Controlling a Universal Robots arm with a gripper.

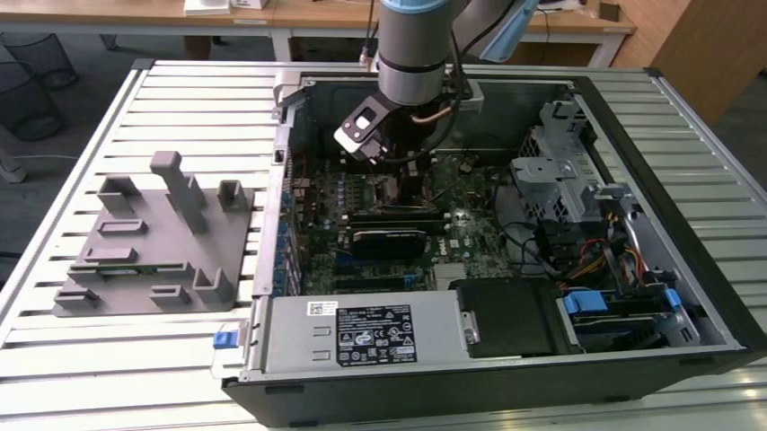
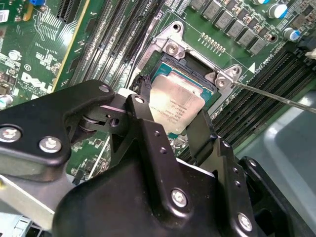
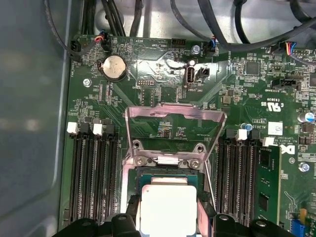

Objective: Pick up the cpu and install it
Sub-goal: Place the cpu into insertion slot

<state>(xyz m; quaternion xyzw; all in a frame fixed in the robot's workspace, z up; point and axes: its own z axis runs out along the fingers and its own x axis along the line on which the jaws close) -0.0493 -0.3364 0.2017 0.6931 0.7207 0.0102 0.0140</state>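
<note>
Jaws clenched on the cpu [image 2: 175, 106], the small flat square chip w/ pale silver-white metal top. One of my black fingers [image 2: 143, 116] presses one edge and the other finger the opp. edge; both wrist views show this. The chip is level and lies within the outline of the black square socket [image 2: 170, 66]. Can't tell if it's fully seated or just above the contacts.

The socket's silver metal hinged frame [image 3: 175, 111] is flipped up and open on the far side of the chip from me. Its thin metal lever rod [image 2: 276, 98] sticks out sideways, released. Rows of long black memory slots [image 3: 94, 177] run along both sides of the socket. It's all on the green motherboard [image 3: 163, 64], which also has a round silver coin battery [image 3: 114, 66] further out, near a bunch of black cables.

In the exterior view my grey arm [image 1: 414, 54] drops straight down into the open black computer case [image 1: 480, 400], w/ my wrist low over the board around its far-middle part. The case lies on its side on a slatted metal worktop [image 1: 132, 377]. At the exterior view's left, close beside the case, a grey plastic holder block w/ upright posts [image 1: 150, 238] sits on the same worktop.
</note>
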